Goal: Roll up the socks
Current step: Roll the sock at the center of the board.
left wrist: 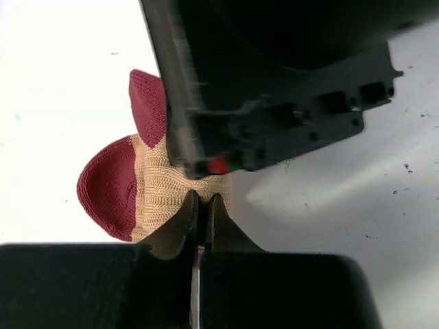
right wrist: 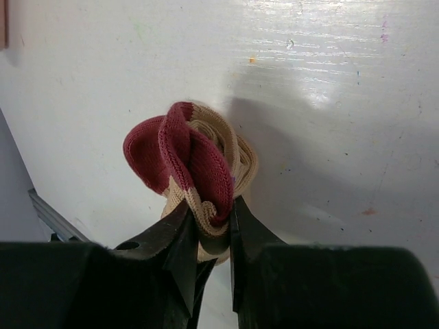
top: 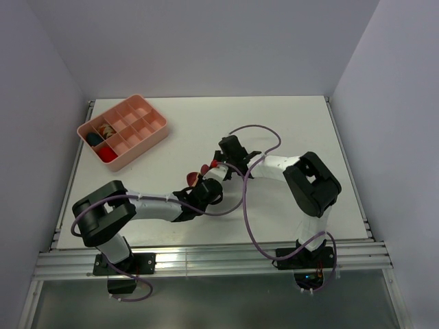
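Rolling is judged to be under way on the tan sock (left wrist: 161, 185) with dark red toe and heel, which lies near the middle of the table (top: 288, 116), between the two wrists. The left gripper (left wrist: 204, 207) is pinched tight on the tan ribbed part. The right gripper (right wrist: 212, 214) is clamped on a folded end where red and tan layers overlap. Next, that end would need to be turned over toward the free red toe while the other pinch is held taut. The wrists are crowded together, so a knock between them is the likely hindrance. A pink compartment tray (top: 159, 123), with a dark bundle (top: 92, 139) and a red bundle (top: 105, 155) in it, is set well apart at ten o'clock, and a purple cable (top: 245, 205) loops close by at five o'clock
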`<state>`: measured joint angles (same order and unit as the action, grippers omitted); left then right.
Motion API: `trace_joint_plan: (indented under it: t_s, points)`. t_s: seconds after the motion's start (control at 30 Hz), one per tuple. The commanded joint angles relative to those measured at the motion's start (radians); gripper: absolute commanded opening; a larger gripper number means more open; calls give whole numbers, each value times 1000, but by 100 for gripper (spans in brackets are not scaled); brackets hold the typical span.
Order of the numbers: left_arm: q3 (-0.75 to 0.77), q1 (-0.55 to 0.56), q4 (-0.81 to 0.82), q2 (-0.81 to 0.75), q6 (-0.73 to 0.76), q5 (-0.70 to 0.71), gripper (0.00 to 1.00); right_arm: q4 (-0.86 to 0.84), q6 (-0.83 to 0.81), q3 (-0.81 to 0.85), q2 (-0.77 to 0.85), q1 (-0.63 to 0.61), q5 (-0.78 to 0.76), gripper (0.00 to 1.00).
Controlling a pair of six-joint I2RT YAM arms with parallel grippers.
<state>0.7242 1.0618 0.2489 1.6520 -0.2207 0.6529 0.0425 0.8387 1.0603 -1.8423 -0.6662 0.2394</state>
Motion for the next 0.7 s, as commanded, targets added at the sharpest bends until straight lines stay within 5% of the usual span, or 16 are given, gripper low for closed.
trace_joint_plan:
  t_s: [0.0, 0.27, 0.67]
  points:
    - [-35, -54, -96, -21, -101, -180, 1, -39, 8, -17, 73, 17, 37, 24]
    - [-100, -158, -69, -127, -189, -398, 1, -104, 14, -42, 167, 69, 40, 60]
    - [-198, -448, 13, -215, -330, -797, 1, -324, 62, -209, 219, 82, 64, 73]
